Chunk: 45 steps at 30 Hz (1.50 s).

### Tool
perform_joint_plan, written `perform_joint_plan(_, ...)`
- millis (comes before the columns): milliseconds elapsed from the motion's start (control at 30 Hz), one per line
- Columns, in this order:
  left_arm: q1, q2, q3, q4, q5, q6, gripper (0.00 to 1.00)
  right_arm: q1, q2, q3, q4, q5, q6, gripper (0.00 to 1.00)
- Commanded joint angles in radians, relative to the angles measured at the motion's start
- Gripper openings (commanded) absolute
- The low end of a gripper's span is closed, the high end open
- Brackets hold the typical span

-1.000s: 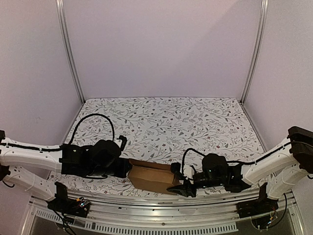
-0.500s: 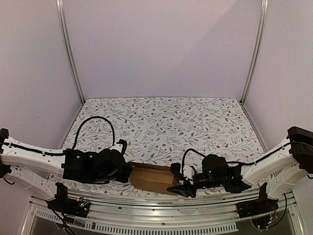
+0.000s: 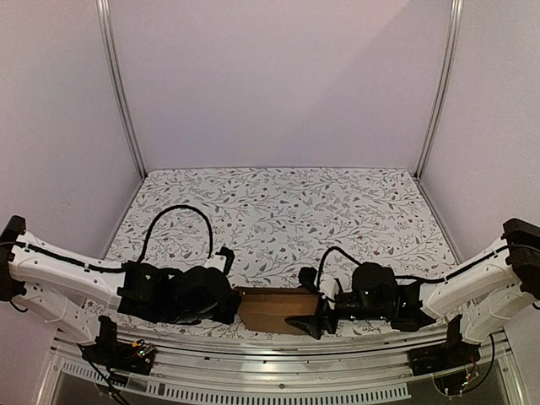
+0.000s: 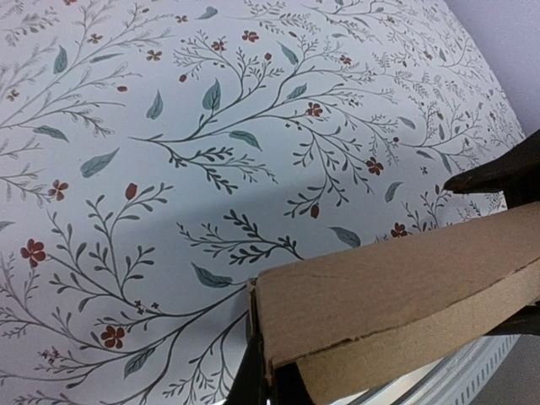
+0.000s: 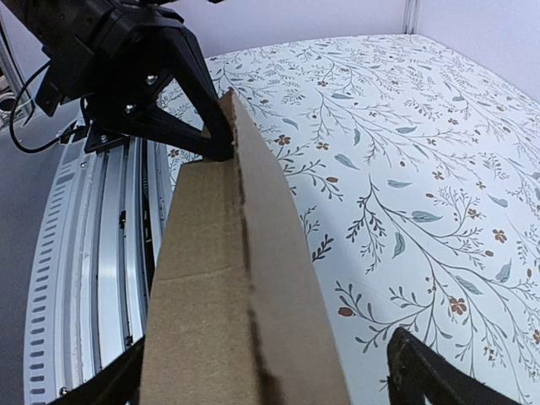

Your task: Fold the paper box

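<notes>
Paper box (image 3: 274,310), one, end effectors (image 3: 235,305) (image 3: 309,302), two

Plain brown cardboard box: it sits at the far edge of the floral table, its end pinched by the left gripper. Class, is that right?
Wrong edge: the top external view shows the brown cardboard box at the near edge. The rest stands.

The paper box (image 3: 274,309) is plain brown cardboard with no print or marking on it. The table (image 3: 278,211) under it is white, covered all over with thin dark branching stems, grey-green leaves and small red flowers. The left arm (image 3: 67,270) and right arm (image 3: 472,283) are white with black joints, the left gripper (image 3: 235,304) and right gripper (image 3: 310,322) are black, the walls (image 3: 278,84) are pale lilac, and the rail (image 3: 278,371) along the near edge is silver-grey.
</notes>
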Motion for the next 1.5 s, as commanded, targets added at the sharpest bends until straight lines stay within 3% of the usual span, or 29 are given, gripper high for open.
perform_joint_plan(0, -0.042, 0.069, -0.033, -0.154, 0.17, -0.018, 0.0, -0.001, -0.079, 0.004, -0.046, 0.009, 0.035, 0.99)
perform_joint_plan(233, -0.042, 0.088, -0.005, -0.177, 0.151, -0.028, 0.0, -0.001, -0.235, -0.022, -0.173, 0.029, 0.066, 0.99)
perform_joint_plan(467, -0.042, 0.135, 0.03, -0.184, 0.149, -0.02, 0.0, -0.002, -0.423, -0.021, -0.387, 0.143, 0.116, 0.99)
perform_joint_plan(767, -0.043, 0.16, 0.069, -0.204, 0.145, -0.01, 0.0, -0.001, -0.576, -0.046, -0.432, 0.14, 0.135, 0.99)
perform_joint_plan(1467, -0.047, 0.113, 0.146, -0.29, 0.058, -0.006, 0.0, 0.0, -0.593, 0.076, -0.551, 0.065, 0.139, 0.96)
